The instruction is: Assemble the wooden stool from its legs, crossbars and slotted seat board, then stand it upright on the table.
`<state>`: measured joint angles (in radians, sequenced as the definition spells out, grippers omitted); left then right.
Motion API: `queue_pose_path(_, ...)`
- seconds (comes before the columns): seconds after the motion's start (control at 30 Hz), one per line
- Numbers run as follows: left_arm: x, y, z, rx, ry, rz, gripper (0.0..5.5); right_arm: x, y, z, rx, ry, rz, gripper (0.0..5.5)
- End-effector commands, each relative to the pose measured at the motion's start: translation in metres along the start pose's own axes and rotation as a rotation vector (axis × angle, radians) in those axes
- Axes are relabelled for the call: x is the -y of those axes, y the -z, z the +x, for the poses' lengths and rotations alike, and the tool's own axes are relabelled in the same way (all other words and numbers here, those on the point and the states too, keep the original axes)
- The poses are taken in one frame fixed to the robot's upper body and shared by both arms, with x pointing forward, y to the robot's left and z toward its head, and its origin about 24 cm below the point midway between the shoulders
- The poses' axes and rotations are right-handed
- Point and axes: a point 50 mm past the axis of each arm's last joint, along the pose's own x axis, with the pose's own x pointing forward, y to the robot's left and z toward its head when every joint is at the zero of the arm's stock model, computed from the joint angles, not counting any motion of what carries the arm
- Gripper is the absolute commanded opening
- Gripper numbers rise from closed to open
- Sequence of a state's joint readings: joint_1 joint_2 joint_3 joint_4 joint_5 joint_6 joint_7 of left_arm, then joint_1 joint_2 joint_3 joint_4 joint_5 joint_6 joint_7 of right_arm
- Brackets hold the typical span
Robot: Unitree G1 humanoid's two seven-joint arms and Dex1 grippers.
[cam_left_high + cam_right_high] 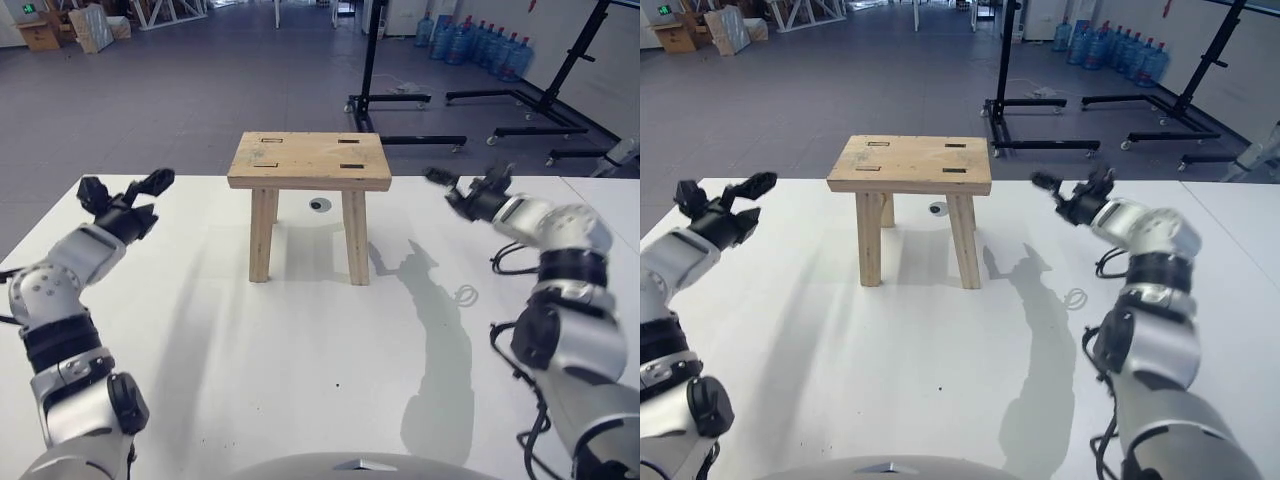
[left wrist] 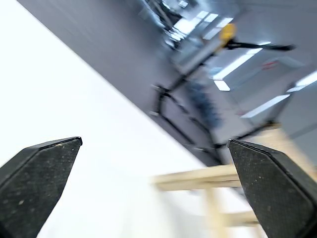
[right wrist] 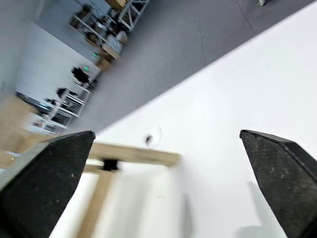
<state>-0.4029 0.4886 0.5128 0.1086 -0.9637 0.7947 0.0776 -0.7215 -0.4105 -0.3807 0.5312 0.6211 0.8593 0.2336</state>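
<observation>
Assembly looks finished to me: the stool [image 1: 310, 163] stands upright on the table [image 1: 300, 360], with the seat board [image 1: 312, 158] on top, so I judge that the last step is done and nothing is left to fit.

The left gripper [image 1: 122, 185] hangs over the table with its fingers [image 2: 39, 178] spread wide and nothing between them. The stool is to its right, well apart from it. The right gripper [image 1: 468, 180] is spread wide too and is empty, and the stool is to its left, also well apart. So the stool stands between the two grippers, and neither one touches it.

For the next move I would only draw both arms back, with care not to knock a leg [image 1: 262, 235].

My count: one stool and one seat board with four slots showing in it. In the head views I see two front legs and a part of a third behind them. The crossbars I cannot count from here. There are two grippers, both holding nothing.
</observation>
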Motion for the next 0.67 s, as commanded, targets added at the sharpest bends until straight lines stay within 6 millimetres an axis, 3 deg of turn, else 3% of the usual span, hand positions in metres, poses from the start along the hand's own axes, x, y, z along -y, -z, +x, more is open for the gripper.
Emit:
queue_pose_path(0.03,0.009,0.044,-0.006,0.141,-0.052,0.552,5.40,-0.010,0.036,-0.011,0.266,0.198,-0.381,5.38)
queue_pose_path(0.1,0.013,0.052,-0.010,0.238,-0.087,0.642,5.40,-0.013,0.042,-0.012,0.373,0.265,-0.402,5.38)
queue_pose_path(0.23,0.006,0.053,-0.016,0.349,-0.198,0.662,5.40,-0.026,0.033,-0.004,0.517,0.318,-0.446,5.38)
queue_pose_path(0.47,-0.014,0.048,-0.024,0.372,-0.329,0.626,5.40,-0.028,0.045,-0.002,0.535,0.365,-0.547,5.38)
queue_pose_path(0.67,0.004,0.059,-0.021,0.361,-0.247,0.607,5.40,-0.026,0.045,-0.005,0.558,0.366,-0.545,5.38)
